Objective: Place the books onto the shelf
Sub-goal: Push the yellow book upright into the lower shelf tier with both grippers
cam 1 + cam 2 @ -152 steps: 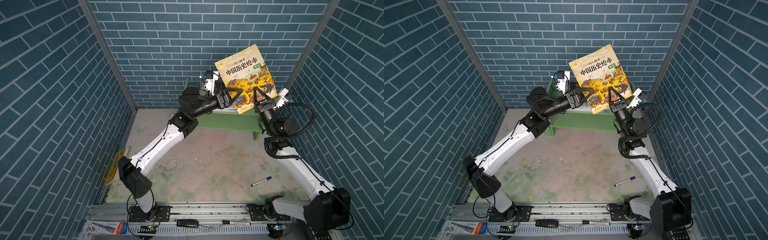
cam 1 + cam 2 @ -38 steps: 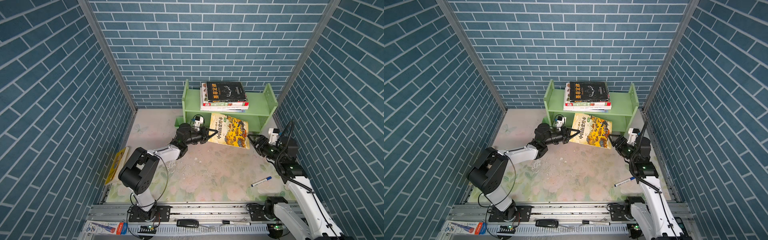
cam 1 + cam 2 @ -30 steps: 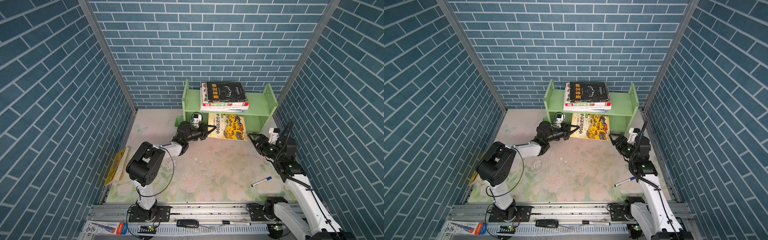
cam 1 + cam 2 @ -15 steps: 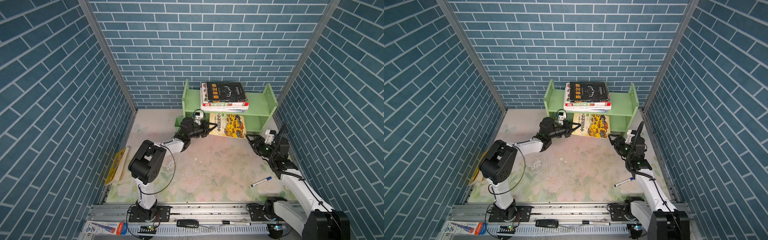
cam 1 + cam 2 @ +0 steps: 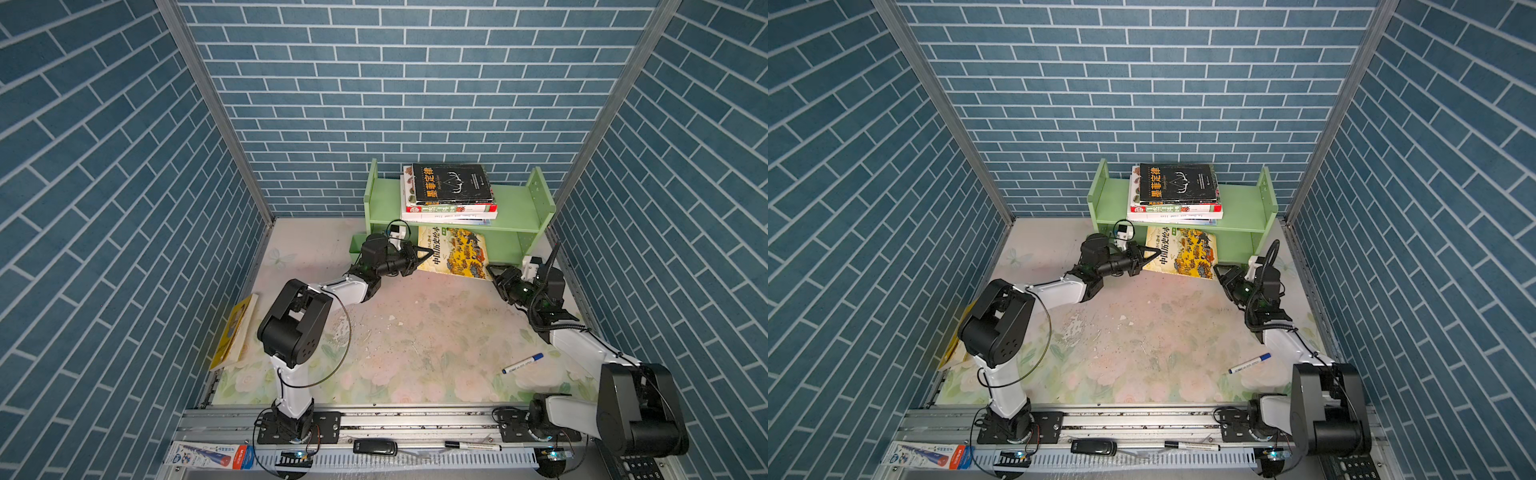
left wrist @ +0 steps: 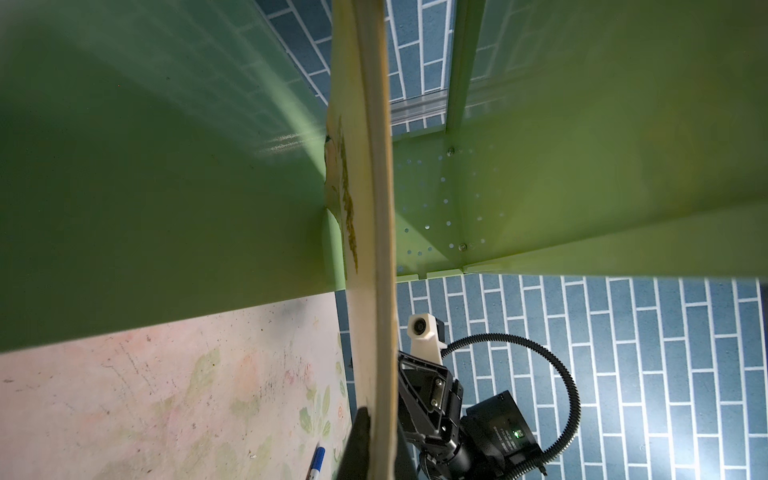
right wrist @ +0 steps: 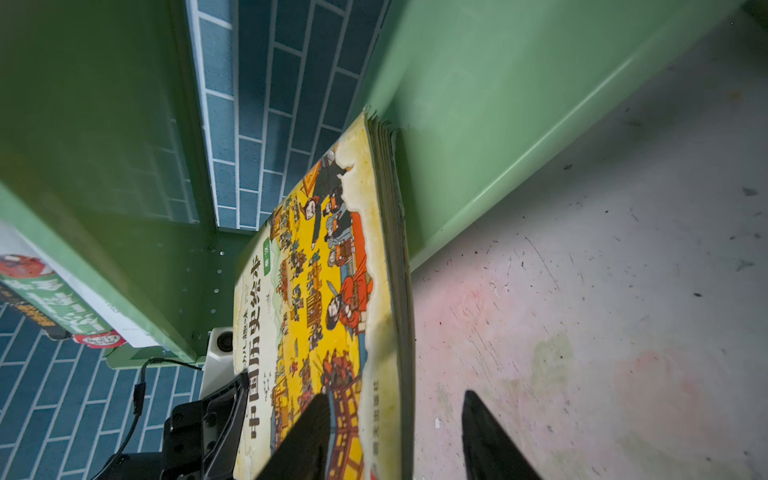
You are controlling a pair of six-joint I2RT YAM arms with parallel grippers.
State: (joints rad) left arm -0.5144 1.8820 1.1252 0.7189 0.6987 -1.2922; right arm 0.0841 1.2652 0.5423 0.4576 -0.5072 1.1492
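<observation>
While left claw [image 5: 428, 254] clamps yellow book [image 5: 457, 255] — right claw [image 5: 492, 271] part-open astride its corner.

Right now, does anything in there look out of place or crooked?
Yes. One thin yellow book leans against the left wall, far from the shelf. The yellow illustrated book juts tilted from the shelf's lower tier, not lying flat.

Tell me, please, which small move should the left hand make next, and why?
Probably push the yellow book deeper into the lower tier of the shelf. The left hand is shut on its edge, much of it juts out over the table, and the right hand stands open around its corner.
</observation>
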